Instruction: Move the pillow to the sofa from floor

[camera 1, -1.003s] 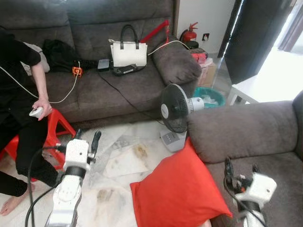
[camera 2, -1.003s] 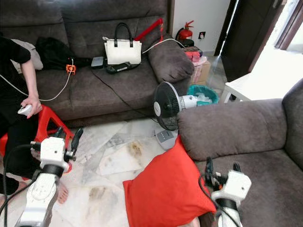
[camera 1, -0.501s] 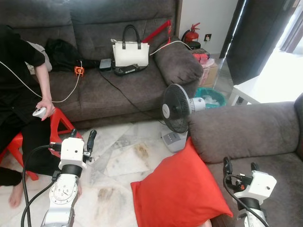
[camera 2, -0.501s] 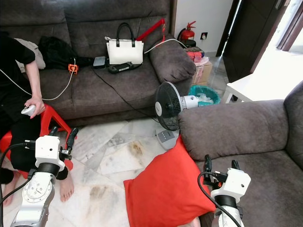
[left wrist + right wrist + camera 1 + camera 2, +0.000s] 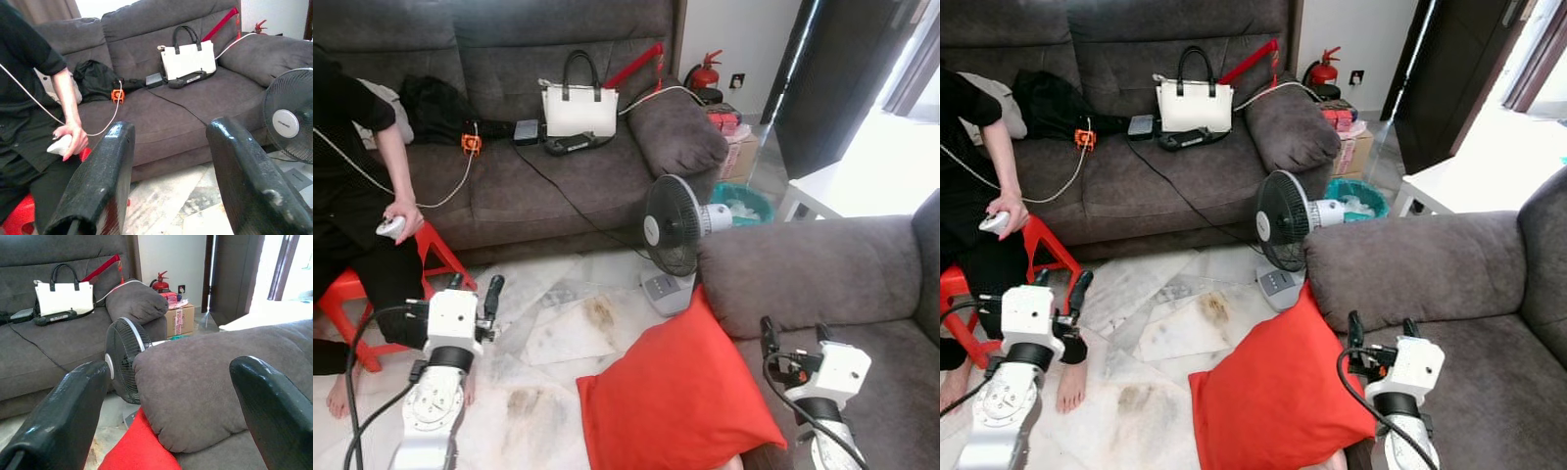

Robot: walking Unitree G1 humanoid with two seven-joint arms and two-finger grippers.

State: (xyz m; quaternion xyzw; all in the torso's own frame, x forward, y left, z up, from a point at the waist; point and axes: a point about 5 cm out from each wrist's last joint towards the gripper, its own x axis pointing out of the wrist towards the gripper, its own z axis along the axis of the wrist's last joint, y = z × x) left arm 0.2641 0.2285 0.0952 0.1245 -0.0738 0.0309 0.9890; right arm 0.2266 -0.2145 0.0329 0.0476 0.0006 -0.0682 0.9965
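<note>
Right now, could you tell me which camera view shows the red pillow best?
The left eye view: the red pillow shows nearly whole there, leaning against the near sofa's arm on the floor. The right eye view shows much the same. The right wrist view catches one red corner between the fingers.

pale marble-tiled floor point(image 5: 563, 338) with brown stains; long dark grey fabric couch point(image 5: 524, 186) against the far wall; small black-and-white standing fan point(image 5: 673, 225); red plastic stool point(image 5: 357, 289); white side table point(image 5: 818, 191) in daylight beside a dark door point(image 5: 822, 78).
</note>
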